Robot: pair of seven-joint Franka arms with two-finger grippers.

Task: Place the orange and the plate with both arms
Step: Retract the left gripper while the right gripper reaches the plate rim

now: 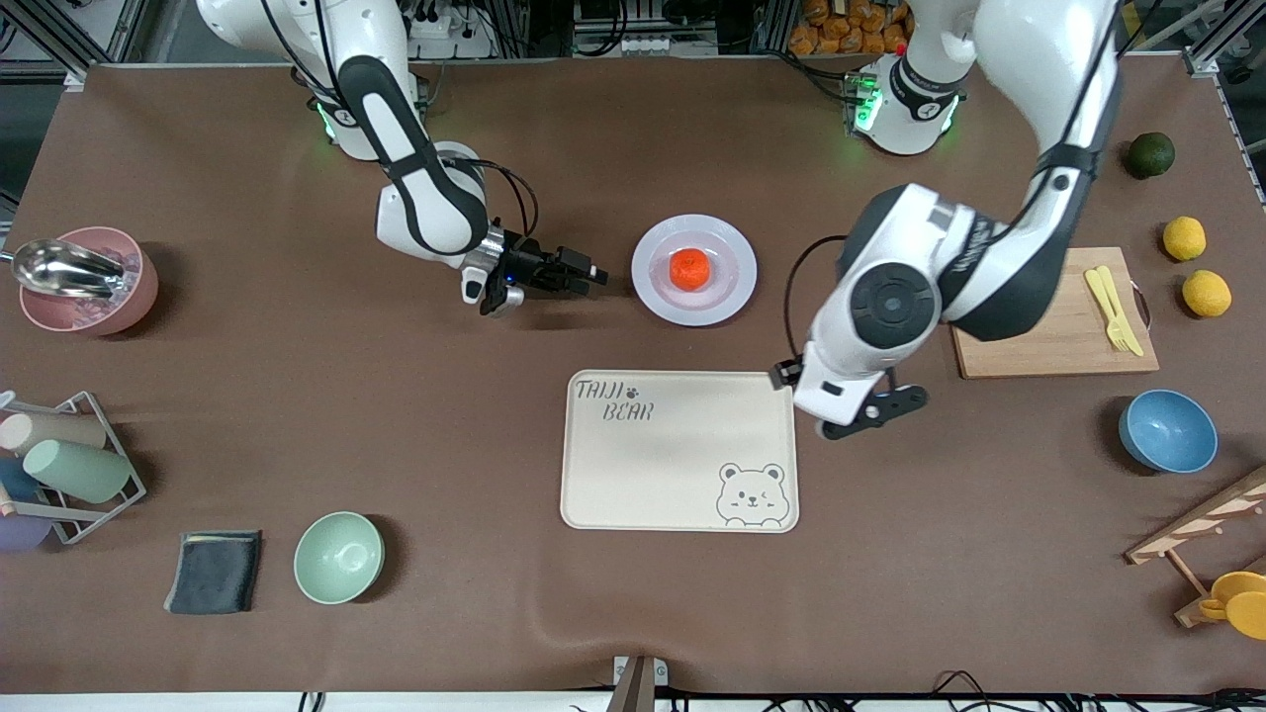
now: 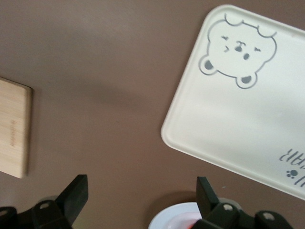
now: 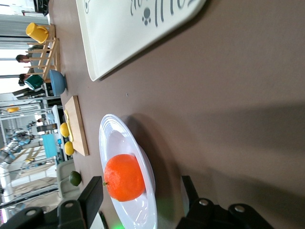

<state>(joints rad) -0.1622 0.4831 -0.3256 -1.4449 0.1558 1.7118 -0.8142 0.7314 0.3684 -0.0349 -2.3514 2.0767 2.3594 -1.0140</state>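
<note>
Surface (image 1: 297,415): brown cloth-covered, one.
Bowls: three. Mint-green bowl (image 1: 338,557) nearest the front camera, beside one dark folded cloth (image 1: 215,571); blue bowl (image 1: 1167,430) toward the left arm's end; pink bowl (image 1: 87,280) toward the right arm's end, holding a metal scoop (image 1: 59,267).
Cup rack (image 1: 69,475): one, wire, cut off at the frame edge; cup count unclear.
Wooden stand (image 1: 1202,539): one, partly cut off, with a yellow cup (image 1: 1241,598).
Tray (image 1: 679,451): one, cream, rectangular, bear print, nothing on it.
Left hand (image 1: 875,407): high over the bare surface just beside the tray's edge toward the left arm's end; fingers (image 2: 75,198) spread wide apart, holding nothing.
Cutting board (image 1: 1063,316): one, wooden, partly hidden by the left arm; yellow fork and knife (image 1: 1115,307) on it.
Plate (image 1: 694,269): one, pale lavender-white, farther from the front camera than the tray.
Orange (image 1: 689,268): one, resting in the plate's centre.
Right hand (image 1: 584,275): just beside the plate on the right arm's side, low over the surface; fingers (image 3: 90,200) apart, not touching plate or orange.
Yellow fruit: two (image 1: 1184,238), (image 1: 1207,294).
Dark green fruit (image 1: 1150,154): one, farthest.
</note>
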